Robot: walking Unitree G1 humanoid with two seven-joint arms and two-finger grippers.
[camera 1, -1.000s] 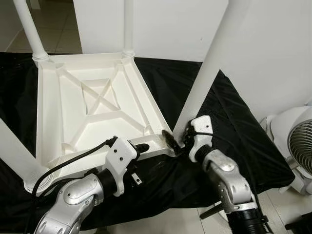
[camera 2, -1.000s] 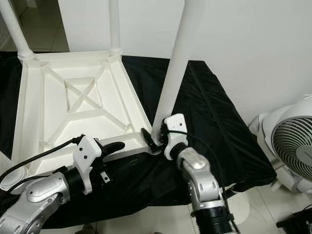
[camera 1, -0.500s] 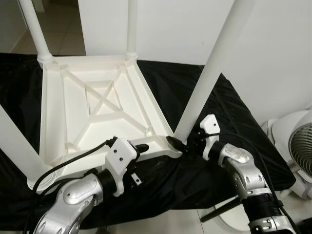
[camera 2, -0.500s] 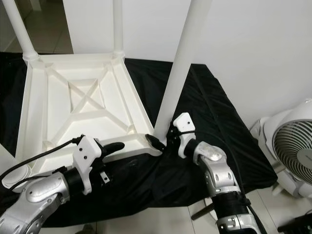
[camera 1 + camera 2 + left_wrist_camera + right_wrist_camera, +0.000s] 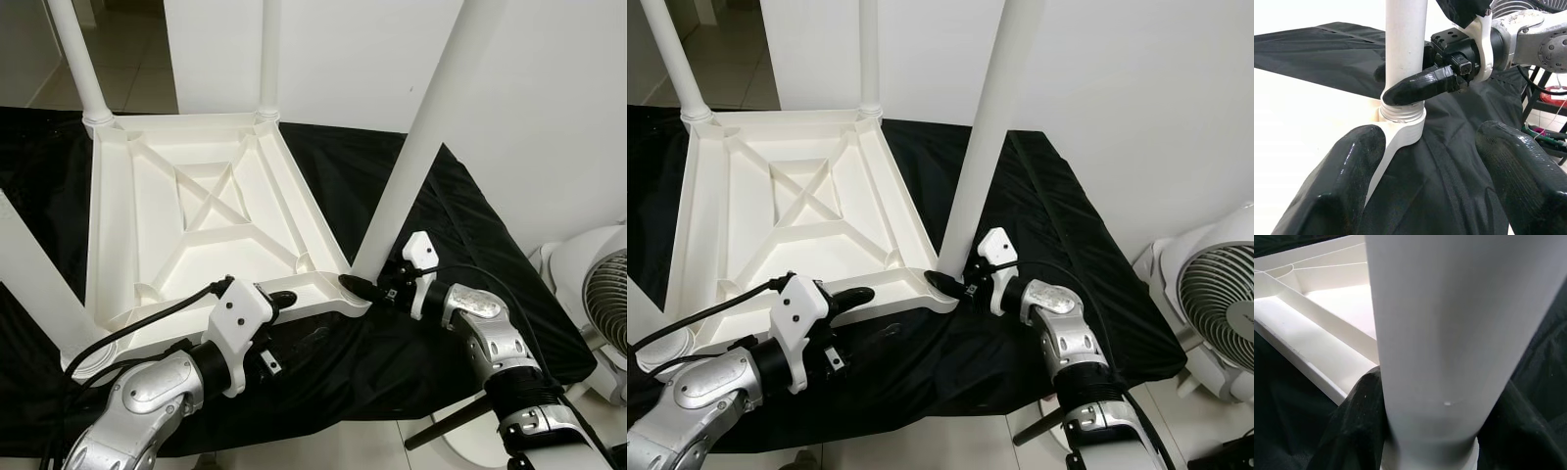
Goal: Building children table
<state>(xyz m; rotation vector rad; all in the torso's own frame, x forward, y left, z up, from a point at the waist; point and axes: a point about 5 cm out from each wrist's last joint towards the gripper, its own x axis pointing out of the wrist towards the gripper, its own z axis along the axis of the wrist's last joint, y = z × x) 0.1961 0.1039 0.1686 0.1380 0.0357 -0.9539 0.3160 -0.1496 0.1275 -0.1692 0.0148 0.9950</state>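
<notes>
A white children's table [image 5: 306,213] lies upside down on a black cloth [image 5: 470,235], its legs pointing up. My right gripper [image 5: 364,286] is shut on the near right leg [image 5: 416,147], just above the corner socket. In the left wrist view one of its fingers [image 5: 1420,85] lies across the front of that leg [image 5: 1405,44]. The right wrist view has the leg [image 5: 1449,333] close up between dark fingers. My left gripper [image 5: 282,299] is open at the table's front rim, and its fingers [image 5: 1342,186] are short of the corner.
Three more legs stand up: far left [image 5: 78,59], far middle [image 5: 269,54] and near left [image 5: 34,284]. A white fan [image 5: 598,304] stands on the floor at the right, by a white wall [image 5: 529,98]. The cloth's front edge hangs below my arms.
My right forearm has swung out to the right while its gripper stayed at the base of the leg. The head view has shifted a little. The left arm has barely moved.
</notes>
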